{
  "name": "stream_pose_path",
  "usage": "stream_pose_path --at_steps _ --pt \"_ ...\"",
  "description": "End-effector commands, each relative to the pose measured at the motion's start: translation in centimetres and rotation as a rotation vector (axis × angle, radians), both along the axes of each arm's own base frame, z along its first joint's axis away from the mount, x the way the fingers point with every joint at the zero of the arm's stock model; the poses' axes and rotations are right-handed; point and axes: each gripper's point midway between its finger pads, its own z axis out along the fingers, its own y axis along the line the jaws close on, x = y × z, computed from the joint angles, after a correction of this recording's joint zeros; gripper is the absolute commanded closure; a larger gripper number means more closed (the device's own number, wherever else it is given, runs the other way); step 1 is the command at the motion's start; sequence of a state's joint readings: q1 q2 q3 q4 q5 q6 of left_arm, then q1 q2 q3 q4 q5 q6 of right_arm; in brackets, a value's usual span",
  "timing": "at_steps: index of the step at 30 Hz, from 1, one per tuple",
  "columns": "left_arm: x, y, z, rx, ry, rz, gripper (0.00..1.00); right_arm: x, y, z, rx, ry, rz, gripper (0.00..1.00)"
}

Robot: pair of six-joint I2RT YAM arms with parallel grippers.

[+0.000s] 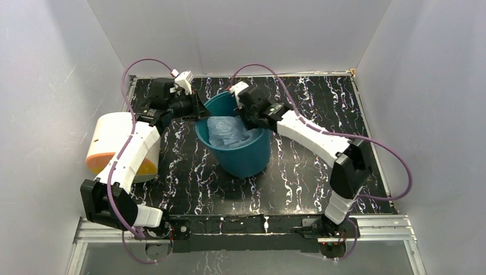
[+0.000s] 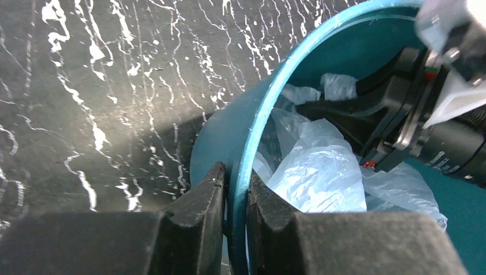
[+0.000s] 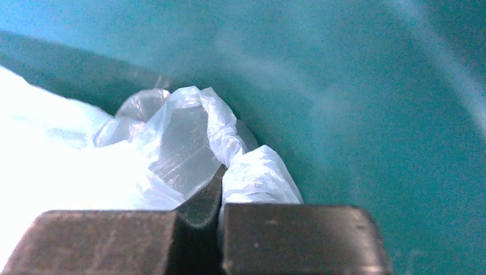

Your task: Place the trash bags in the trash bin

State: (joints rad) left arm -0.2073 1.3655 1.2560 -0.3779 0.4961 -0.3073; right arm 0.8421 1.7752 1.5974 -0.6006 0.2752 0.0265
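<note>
The teal trash bin [image 1: 249,154] stands tilted mid-table. The crinkled light-blue trash bag [image 1: 229,133] lies inside it and also shows in the left wrist view [image 2: 321,177] and the right wrist view [image 3: 177,143]. My left gripper [image 1: 200,112] is shut on the bin's left rim [image 2: 252,149], one finger outside the wall, one inside. My right gripper [image 1: 247,117] reaches down inside the bin at its far right wall and is shut on a fold of the bag [image 3: 252,172]. The right gripper's body [image 2: 401,109] shows over the bag in the left wrist view.
A cream cylinder with an orange end [image 1: 117,146] lies at the table's left, beside my left arm. The black marbled table top [image 1: 321,183] ends at white walls on the left, right and back. Purple cables [image 1: 395,172] loop beside both arms.
</note>
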Motion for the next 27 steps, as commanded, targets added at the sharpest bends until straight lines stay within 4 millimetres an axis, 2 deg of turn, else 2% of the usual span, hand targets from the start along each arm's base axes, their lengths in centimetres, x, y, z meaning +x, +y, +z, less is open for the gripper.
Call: stream_pose_path --at_steps 1,3,7,10,13,15,17,21,23,25,27 --pt "0.7 -0.5 4.3 -0.022 -0.060 0.166 1.00 1.4 -3.5 1.5 0.144 0.027 -0.101 1.00" --pt "0.4 -1.5 4.3 0.009 -0.074 0.196 1.00 0.6 -3.9 1.6 0.216 0.084 -0.088 1.00" --pt "0.0 -4.1 3.0 0.053 -0.052 0.223 1.00 -1.4 -3.1 3.0 0.316 0.116 -0.005 1.00" --pt "-0.1 -4.0 2.9 0.089 -0.070 0.294 1.00 -1.6 -3.8 3.4 0.321 0.104 -0.018 1.00" --pt "-0.8 -3.9 4.5 0.100 -0.133 0.345 1.00 -1.7 -4.9 3.1 0.286 0.114 -0.050 1.00" --pt "-1.0 -4.1 5.1 0.124 -0.162 0.357 1.00 -2.2 -4.9 3.0 0.285 0.133 -0.044 1.00" --pt "-1.2 -4.5 4.8 0.137 -0.163 0.352 1.00 -2.6 -4.7 3.2 0.301 0.143 -0.029 1.00" --pt "-1.8 -5.9 3.9 0.170 -0.161 0.335 1.00 -3.2 -3.9 4.9 0.370 0.133 0.004 1.00" --pt "-2.4 -7.3 3.9 0.177 -0.169 0.286 0.99 -3.4 -3.7 6.0 0.400 0.126 0.013 1.00" --pt "-2.7 -7.6 3.7 0.191 -0.174 0.289 0.85 -3.1 -3.9 7.8 0.418 0.084 0.005 1.00" --pt "-2.8 -7.4 3.7 0.190 -0.177 0.302 0.80 -2.7 -4.3 10.1 0.435 0.026 0.003 1.00"
